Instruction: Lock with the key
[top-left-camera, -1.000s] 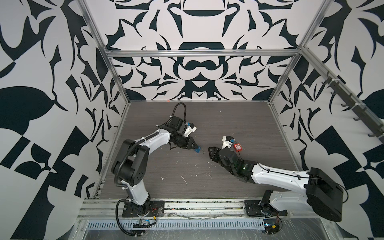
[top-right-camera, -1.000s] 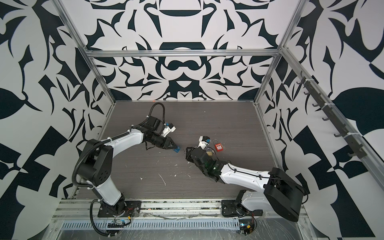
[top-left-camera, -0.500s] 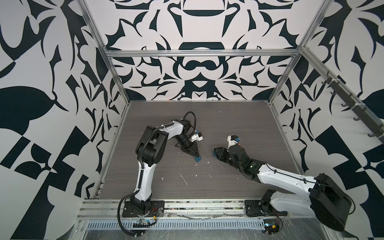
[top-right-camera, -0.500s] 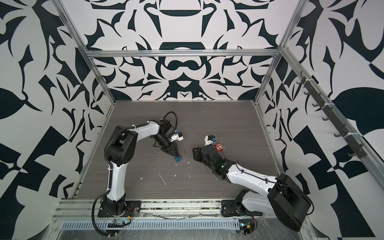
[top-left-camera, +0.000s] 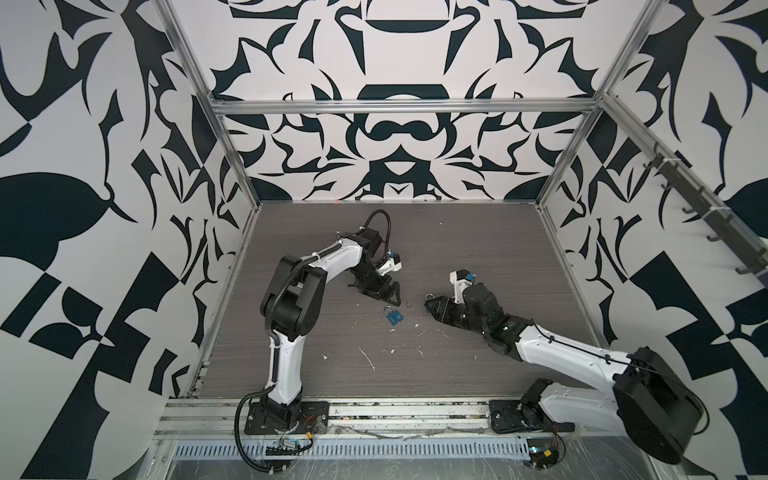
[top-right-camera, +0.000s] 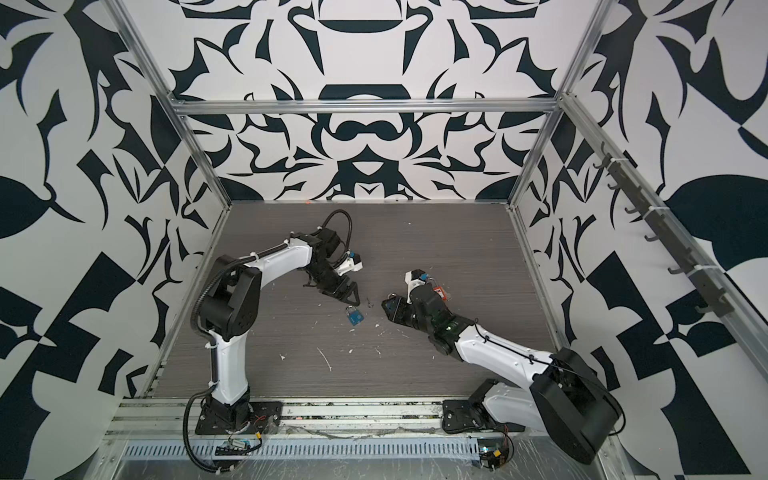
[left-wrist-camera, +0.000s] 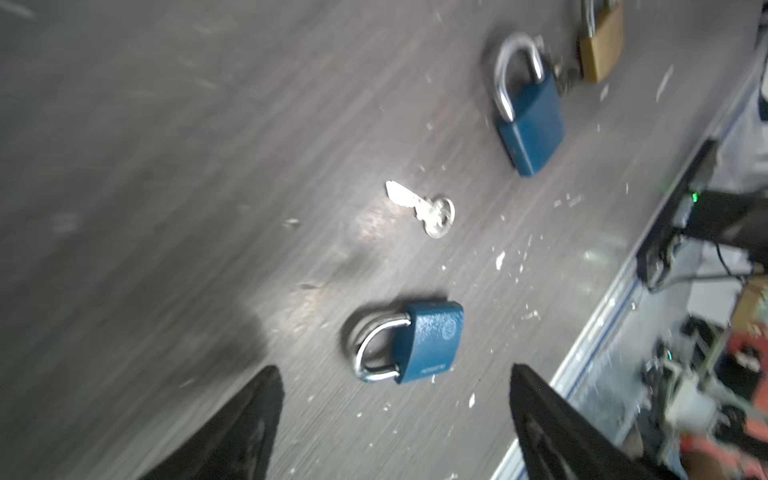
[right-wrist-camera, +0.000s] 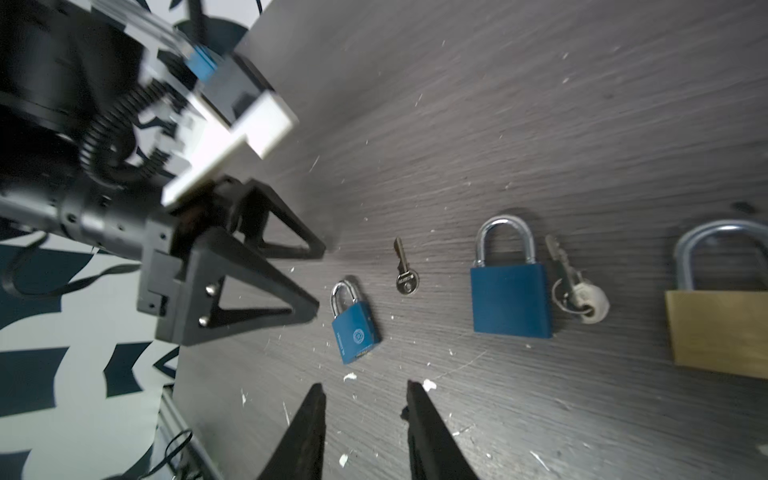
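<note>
Left gripper (top-left-camera: 392, 292): fingers spread wide, empty, poised just beyond far side of small blue padlock (top-left-camera: 394, 316). Right gripper (right-wrist-camera: 365, 385): fingers partly apart, nothing between them. Padlock lies flat on table (top-left-camera: 478, 232) mid-scene, between both grippers. Key (right-wrist-camera: 405, 268) loose just beside it, far-right, not in keyhole. Shackle looks seated in body; probably locked, task near done. If not: key pickup, insertion, turn remain.
</note>
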